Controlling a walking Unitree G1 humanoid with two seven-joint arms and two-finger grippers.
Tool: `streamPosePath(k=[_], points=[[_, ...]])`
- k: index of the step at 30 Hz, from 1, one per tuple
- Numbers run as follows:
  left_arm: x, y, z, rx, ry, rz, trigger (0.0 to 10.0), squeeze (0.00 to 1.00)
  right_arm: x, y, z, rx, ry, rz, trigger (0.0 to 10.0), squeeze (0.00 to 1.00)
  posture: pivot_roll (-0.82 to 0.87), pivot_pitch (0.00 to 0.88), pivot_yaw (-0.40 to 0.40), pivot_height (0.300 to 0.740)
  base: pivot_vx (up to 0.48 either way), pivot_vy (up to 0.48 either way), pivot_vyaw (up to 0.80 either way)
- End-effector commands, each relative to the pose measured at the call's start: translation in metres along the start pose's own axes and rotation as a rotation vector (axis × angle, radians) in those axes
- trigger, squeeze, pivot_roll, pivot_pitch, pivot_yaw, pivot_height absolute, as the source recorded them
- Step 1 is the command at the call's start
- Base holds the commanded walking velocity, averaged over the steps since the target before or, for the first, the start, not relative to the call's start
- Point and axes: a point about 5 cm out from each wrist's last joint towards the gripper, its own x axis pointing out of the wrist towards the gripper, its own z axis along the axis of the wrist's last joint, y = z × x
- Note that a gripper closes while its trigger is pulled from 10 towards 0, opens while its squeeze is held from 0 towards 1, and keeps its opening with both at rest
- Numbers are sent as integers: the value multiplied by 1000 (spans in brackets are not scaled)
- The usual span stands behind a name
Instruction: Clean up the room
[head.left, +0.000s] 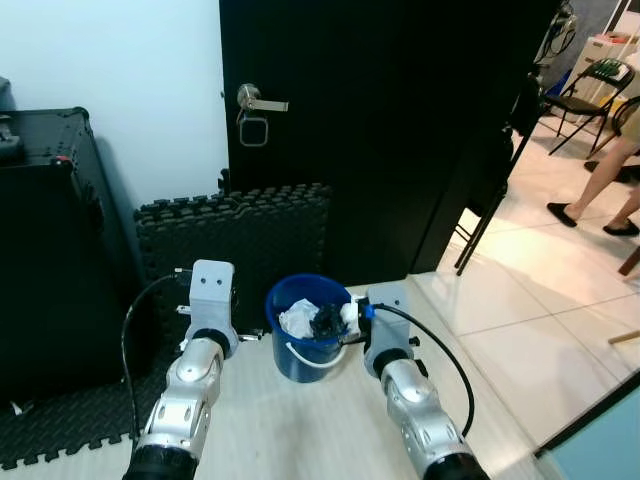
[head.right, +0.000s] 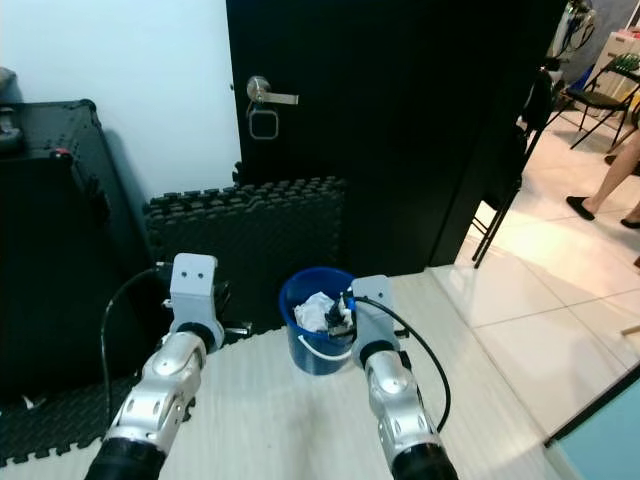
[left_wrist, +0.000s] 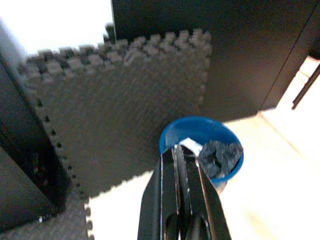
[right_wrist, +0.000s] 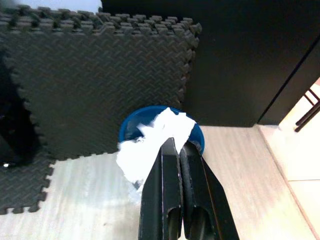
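Observation:
A blue bucket (head.left: 308, 345) stands on the pale floor in front of me, between my two arms. White crumpled paper (head.left: 298, 320) and a dark crumpled wad (head.left: 326, 322) lie inside it. My right gripper (right_wrist: 175, 142) hovers at the bucket's right rim, shut on a piece of white paper (right_wrist: 150, 147) that hangs over the bucket (right_wrist: 131, 128). Left of the bucket my left gripper (left_wrist: 179, 150) is shut with nothing in it, its tips pointing toward the bucket's rim (left_wrist: 172, 131).
Black foam mats (head.left: 235, 245) lean against the wall behind the bucket, and more cover the floor at left. A black door (head.left: 380, 120) stands beyond, a black case (head.left: 45, 230) at left. On the tiles at far right are a folding chair (head.left: 590, 90) and a person's legs (head.left: 600, 185).

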Motion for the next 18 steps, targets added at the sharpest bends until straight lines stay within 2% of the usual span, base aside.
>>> streamPosePath(k=[1,18], points=[[-2,1,-2,-7,-1,0,10000,0,2,-1,4,-5,-14,0,10000,0,34,0,-83,740,364,0,0],[-2,2,-1,-4,0,5,10000,0,2,-1,1,5,4,-5,10000,0,37,0,-85,740,369,0,0]])
